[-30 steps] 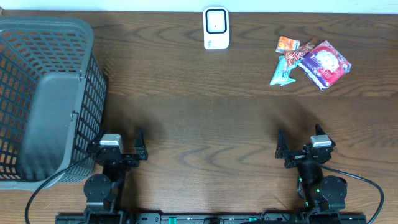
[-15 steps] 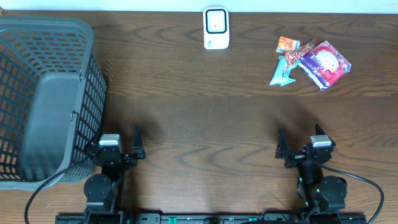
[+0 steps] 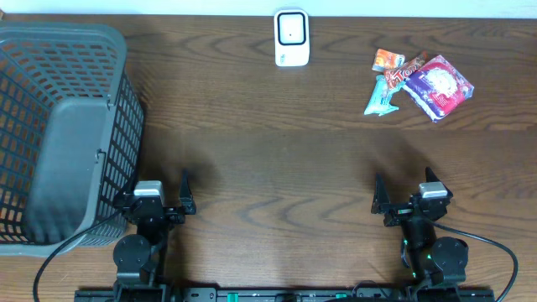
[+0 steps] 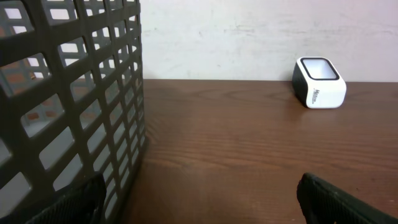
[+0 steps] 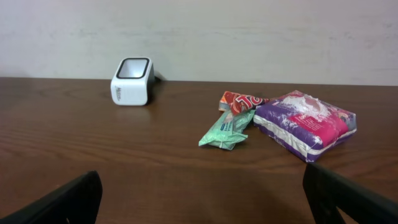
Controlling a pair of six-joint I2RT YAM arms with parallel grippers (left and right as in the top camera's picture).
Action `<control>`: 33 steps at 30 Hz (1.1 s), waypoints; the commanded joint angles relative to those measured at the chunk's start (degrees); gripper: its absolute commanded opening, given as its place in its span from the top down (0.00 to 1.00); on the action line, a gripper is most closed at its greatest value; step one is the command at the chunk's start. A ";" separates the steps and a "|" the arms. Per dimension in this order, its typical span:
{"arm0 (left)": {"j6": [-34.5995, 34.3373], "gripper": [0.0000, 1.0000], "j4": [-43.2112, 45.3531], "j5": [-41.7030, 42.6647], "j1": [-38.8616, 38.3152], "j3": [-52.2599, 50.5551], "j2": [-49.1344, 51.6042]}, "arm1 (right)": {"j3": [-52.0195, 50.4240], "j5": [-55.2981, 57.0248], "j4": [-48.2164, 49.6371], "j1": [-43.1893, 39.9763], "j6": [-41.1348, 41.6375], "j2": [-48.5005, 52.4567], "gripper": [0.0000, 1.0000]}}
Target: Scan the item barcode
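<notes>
The white barcode scanner (image 3: 292, 38) stands at the table's far middle edge and also shows in the wrist views as scanner (image 4: 319, 82) and scanner (image 5: 132, 81). At the far right lies a small heap of items: a purple packet (image 3: 438, 86), a green packet (image 3: 379, 96) and a red-orange wrapper (image 3: 394, 65). My right wrist view sees the purple packet (image 5: 305, 123) and the green packet (image 5: 227, 130) well ahead. My left gripper (image 3: 155, 189) and right gripper (image 3: 409, 186) are raised near the front edge, both open and empty, far from the items.
A large grey mesh basket (image 3: 59, 126) fills the left side, its wall (image 4: 68, 106) close beside my left gripper (image 4: 202, 202). Bare brown table lies in front of my right gripper (image 5: 202, 202). A pale wall runs behind the table.
My left gripper's inner finger has shifted very slightly to the left. Nothing else has moved.
</notes>
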 commanded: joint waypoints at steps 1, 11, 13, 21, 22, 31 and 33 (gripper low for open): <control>0.50 0.02 -2.23 -1.92 -0.22 -1.01 -0.46 | -0.20 0.09 -0.09 -0.26 0.59 -0.31 0.01; 0.50 0.02 -2.23 -1.92 -0.22 -1.01 -0.35 | -0.20 0.09 -0.09 -0.28 0.59 -0.31 0.01; 0.50 0.02 -2.23 -1.90 -0.22 -1.01 -0.35 | -0.20 0.09 -0.09 -0.28 0.59 -0.31 0.01; 0.50 0.02 -2.23 -1.92 -0.22 -1.01 -0.35 | -0.20 0.09 -0.09 -0.28 0.59 -0.31 0.01; 0.50 0.02 -2.23 -1.92 -0.22 -1.01 -0.35 | -0.20 0.09 -0.09 -0.28 0.59 -0.31 0.01; 0.52 0.02 -2.25 -1.84 -0.22 -1.01 4.70 | -0.20 0.09 -0.09 -0.28 0.59 -0.31 0.01; 0.52 0.02 -2.25 -1.84 -0.22 -1.01 5.70 | -0.20 0.09 -0.09 -0.28 0.59 -0.31 0.01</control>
